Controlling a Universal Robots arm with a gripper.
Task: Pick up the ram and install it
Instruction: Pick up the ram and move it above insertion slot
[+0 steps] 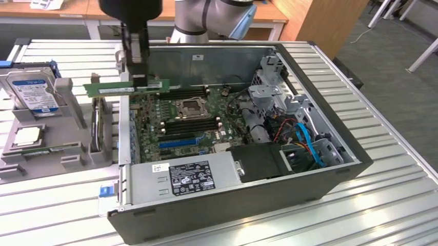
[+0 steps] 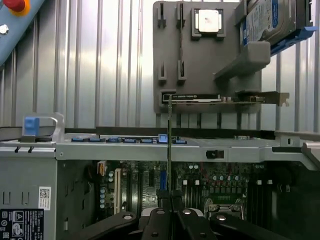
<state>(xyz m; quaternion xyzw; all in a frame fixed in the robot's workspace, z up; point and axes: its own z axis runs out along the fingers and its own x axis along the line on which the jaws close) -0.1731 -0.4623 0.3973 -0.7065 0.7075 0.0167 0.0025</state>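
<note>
Misalignment is the risk: the tool (image 1: 140, 81), clamped on the ram (image 1: 110, 89) above one wall of the computer case (image 1: 274, 205), could snag that wall or tilt the stick.

Print unreadable on power supply label (image 1: 192, 176), hard drive label (image 1: 34, 95)

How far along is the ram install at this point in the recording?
Done: the ram is picked up, off the grey holder tray. In hand: the tool is shut on the ram, holding it in the air at the open computer case's side by the tray. Left: seating it; it has not reached the motherboard's memory slots.
</note>
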